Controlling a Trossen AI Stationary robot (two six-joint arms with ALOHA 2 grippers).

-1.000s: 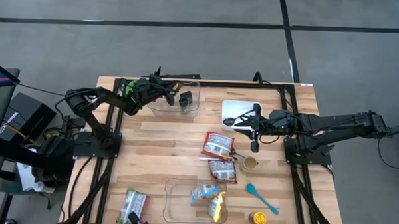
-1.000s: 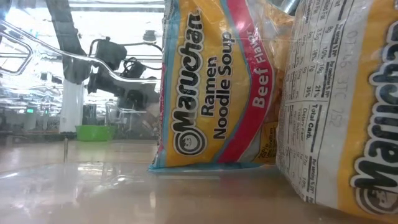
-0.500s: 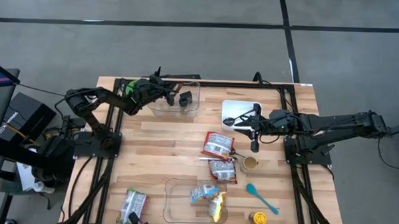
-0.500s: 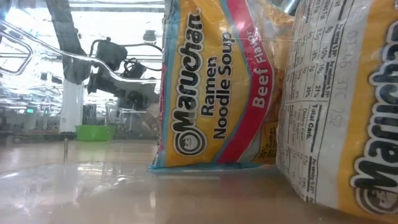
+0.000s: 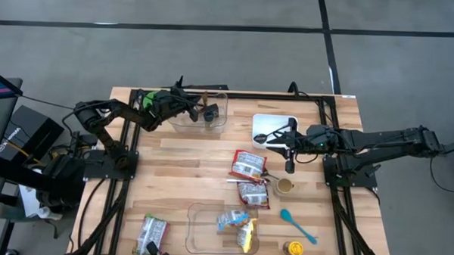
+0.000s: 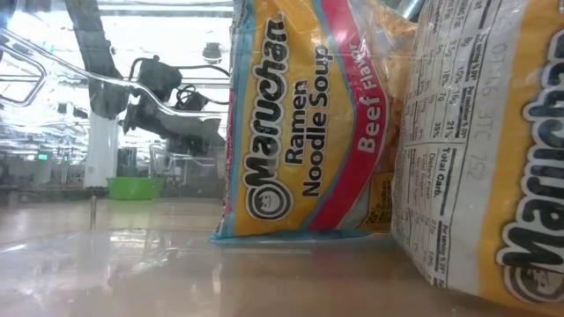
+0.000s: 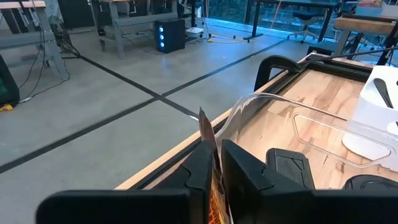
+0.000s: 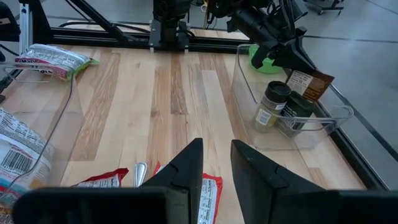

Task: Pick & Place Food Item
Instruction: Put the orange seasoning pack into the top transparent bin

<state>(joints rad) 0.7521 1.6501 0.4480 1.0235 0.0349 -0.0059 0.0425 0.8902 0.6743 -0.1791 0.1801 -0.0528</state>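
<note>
My left gripper (image 5: 200, 108) is over the clear bin (image 5: 198, 123) at the table's far side, slightly open around a brown packet (image 8: 309, 84). The bin holds two spice jars (image 8: 272, 104). In the left wrist view the packet's thin edge (image 7: 205, 127) stands between my fingers. My right gripper (image 5: 287, 151) hangs empty near the white tray (image 5: 282, 120), its fingers (image 8: 189, 165) a narrow gap apart. Two ramen packets (image 5: 248, 164) lie flat mid-table. My left gripper has the brown packet's top edge (image 8: 300, 73) between its two fingers. The fingers slant down from the table's left. The packet hangs tilted below them, its lower end beside the jars inside the bin; whether it touches them, I cannot tell.
A second clear bin (image 5: 199, 234) at the near edge holds ramen packets (image 6: 295, 123). A green packet (image 5: 152, 235) lies near left. A cup (image 5: 285, 185), a teal spoon (image 5: 297, 225) and a yellow-lidded jar (image 5: 292, 249) lie near right. A green bowl (image 5: 147, 100) stands behind the left arm.
My left gripper has tipped more level over the far bin, just starting to open, and the brown packet shows more plainly above the jars. My right arm has kept still.
</note>
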